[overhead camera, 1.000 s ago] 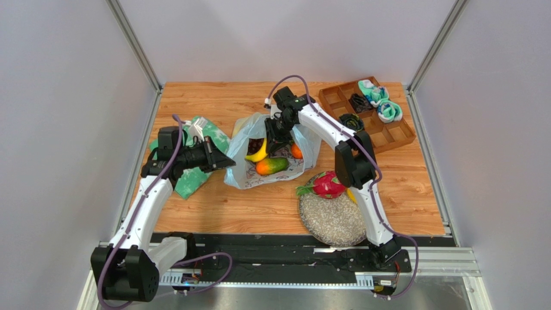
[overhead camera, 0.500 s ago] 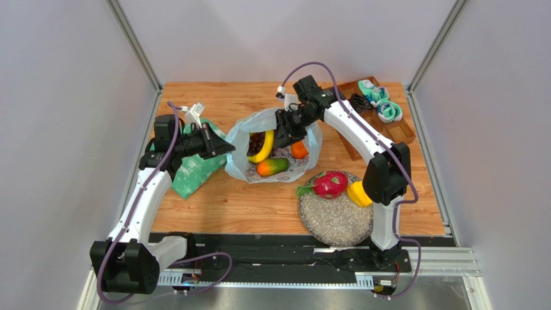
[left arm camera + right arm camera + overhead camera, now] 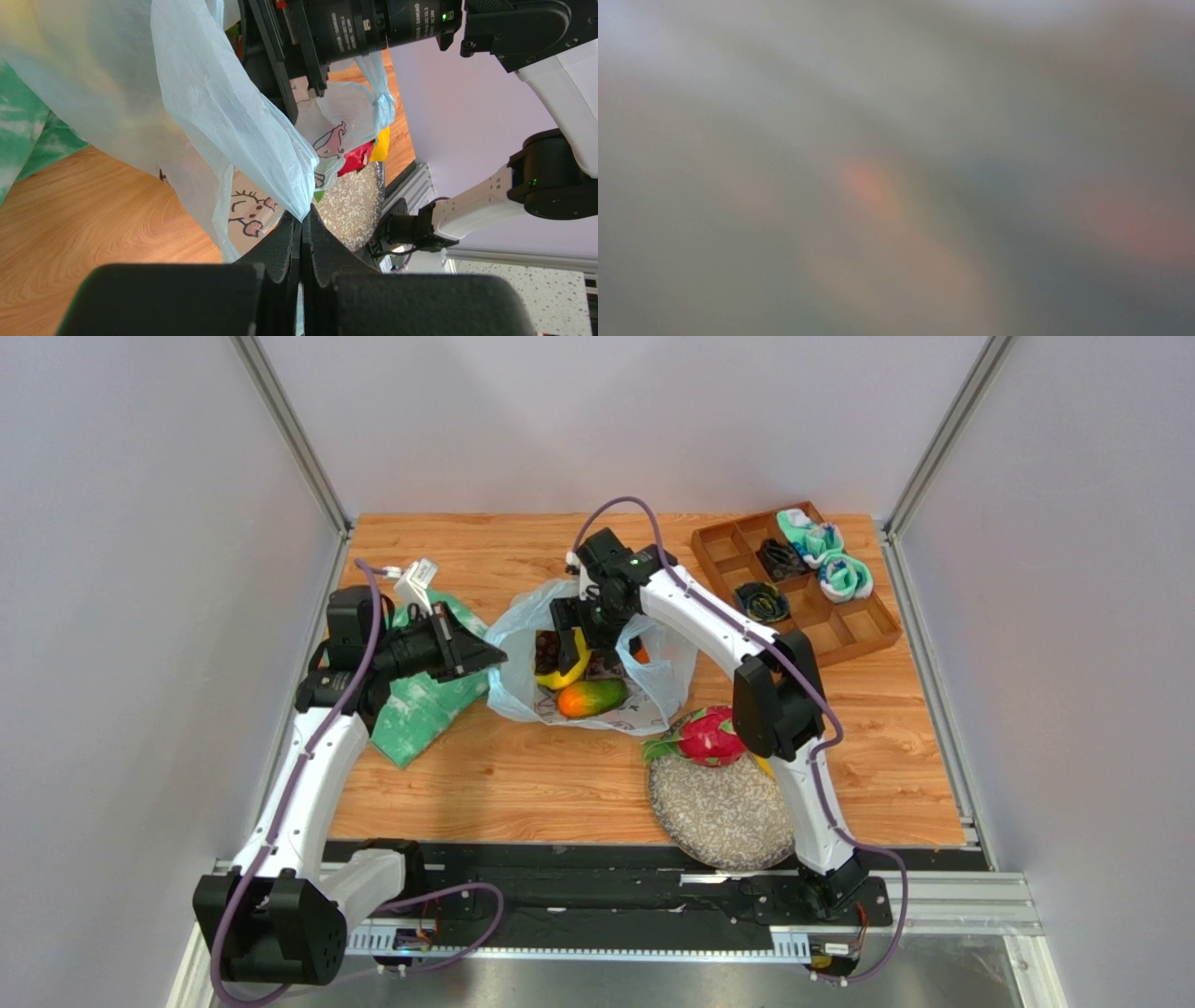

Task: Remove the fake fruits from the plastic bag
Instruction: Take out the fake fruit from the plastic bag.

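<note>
The pale-blue plastic bag [image 3: 516, 633] lies open mid-table, and my left gripper [image 3: 487, 661] is shut on its left rim. In the left wrist view the film [image 3: 231, 119] is pinched between the closed left gripper [image 3: 303, 225]. Inside lie a yellow banana [image 3: 564, 674], an orange-green mango [image 3: 592, 697], dark grapes [image 3: 547, 653] and a bit of an orange [image 3: 641, 655]. My right gripper [image 3: 570, 630] reaches down into the bag's mouth over the grapes and banana. Its jaws are hidden, and the right wrist view is only blur. A pink-red dragon fruit [image 3: 713, 738] rests on the speckled plate [image 3: 723, 819].
A wooden compartment tray [image 3: 842, 633] with rolled socks stands at the back right. Green patterned cloth [image 3: 418, 711] lies under my left arm. The plate [image 3: 347, 206] sits near the front edge, with a yellow piece [image 3: 381, 143] and the dragon fruit [image 3: 355, 158] on it.
My right gripper has swung left from the bag's right side and dipped into its mouth. The left gripper keeps its hold on the rim, shifted slightly back.
</note>
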Robot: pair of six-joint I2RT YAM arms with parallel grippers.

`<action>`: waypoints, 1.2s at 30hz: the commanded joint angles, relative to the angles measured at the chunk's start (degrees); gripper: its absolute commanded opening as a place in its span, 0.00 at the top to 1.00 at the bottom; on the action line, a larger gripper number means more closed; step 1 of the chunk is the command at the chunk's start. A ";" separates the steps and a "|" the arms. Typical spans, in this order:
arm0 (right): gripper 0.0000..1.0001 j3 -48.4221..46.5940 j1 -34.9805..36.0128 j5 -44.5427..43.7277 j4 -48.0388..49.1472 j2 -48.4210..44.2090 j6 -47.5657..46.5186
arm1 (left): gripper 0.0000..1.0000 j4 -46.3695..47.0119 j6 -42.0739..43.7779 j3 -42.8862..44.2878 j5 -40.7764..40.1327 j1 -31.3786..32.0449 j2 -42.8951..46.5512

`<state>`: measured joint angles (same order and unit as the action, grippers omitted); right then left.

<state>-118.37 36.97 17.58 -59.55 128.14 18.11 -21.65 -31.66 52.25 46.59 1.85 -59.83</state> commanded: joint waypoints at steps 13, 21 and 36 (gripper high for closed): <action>0.24 -14.86 0.12 -8.27 -1.01 10.81 7.91 | 1.00 -3.49 1.78 1.98 0.44 -0.88 -1.95; 0.69 -15.23 0.12 -5.02 0.13 10.65 4.75 | 1.00 -2.87 1.34 1.28 0.34 -1.14 -1.52; 0.82 -2.13 3.27 16.42 -1.70 -4.56 -8.51 | 1.00 5.29 -2.53 12.43 4.30 -1.14 -9.50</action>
<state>-121.62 37.60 25.96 -60.42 128.73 16.82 -21.17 -32.97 59.00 48.27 1.13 -67.20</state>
